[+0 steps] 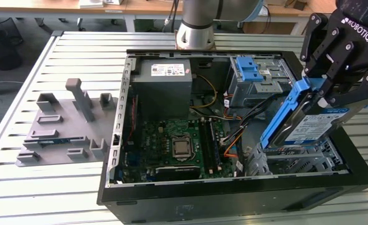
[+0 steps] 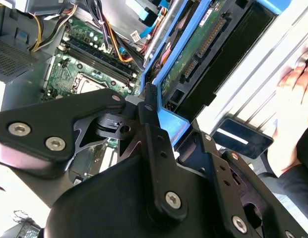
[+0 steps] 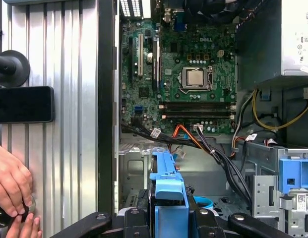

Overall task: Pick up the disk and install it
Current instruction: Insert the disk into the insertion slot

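Note:
My gripper (image 1: 326, 89) is shut on the disk (image 1: 310, 125), a silver drive with a white-and-blue label in a blue bracket (image 1: 288, 110). I hold it tilted on edge at the exterior view's right, just above the metal drive cage (image 1: 296, 163) in the open computer case (image 1: 234, 199). In the second wrist view the disk's green circuit-board underside (image 2: 193, 54) runs away from the black fingers (image 2: 153, 130). The first wrist view shows the blue bracket (image 3: 168, 184) clamped between the fingers, over the cage floor (image 3: 139, 166).
The case holds a motherboard (image 1: 178, 140), a grey power-supply box (image 1: 165, 84), loose cables (image 1: 234, 133) and a blue latch (image 1: 249, 70) on the upper bay. A grey fixture (image 1: 65, 124) lies left of the case. A person's hand (image 3: 10, 186) and a black slab (image 3: 22, 104) lie beside the case.

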Controlling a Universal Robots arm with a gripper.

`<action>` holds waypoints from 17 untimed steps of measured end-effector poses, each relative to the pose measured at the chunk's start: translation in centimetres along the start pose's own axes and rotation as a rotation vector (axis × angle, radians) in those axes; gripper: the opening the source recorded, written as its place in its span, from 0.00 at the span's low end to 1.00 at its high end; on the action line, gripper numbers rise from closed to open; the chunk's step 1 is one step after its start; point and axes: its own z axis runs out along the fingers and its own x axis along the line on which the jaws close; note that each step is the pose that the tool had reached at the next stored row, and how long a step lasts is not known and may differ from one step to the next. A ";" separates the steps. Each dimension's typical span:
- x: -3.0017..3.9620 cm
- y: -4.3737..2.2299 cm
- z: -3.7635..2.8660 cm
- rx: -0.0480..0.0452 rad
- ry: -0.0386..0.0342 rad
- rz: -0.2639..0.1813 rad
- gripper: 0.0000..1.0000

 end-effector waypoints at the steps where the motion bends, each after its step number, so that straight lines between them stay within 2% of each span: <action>1: 0.00 -0.08 0.00 0.0000 0.0002 0.000 0.36; 17: 0.06 -0.45 0.27 0.0000 0.0000 0.003 0.36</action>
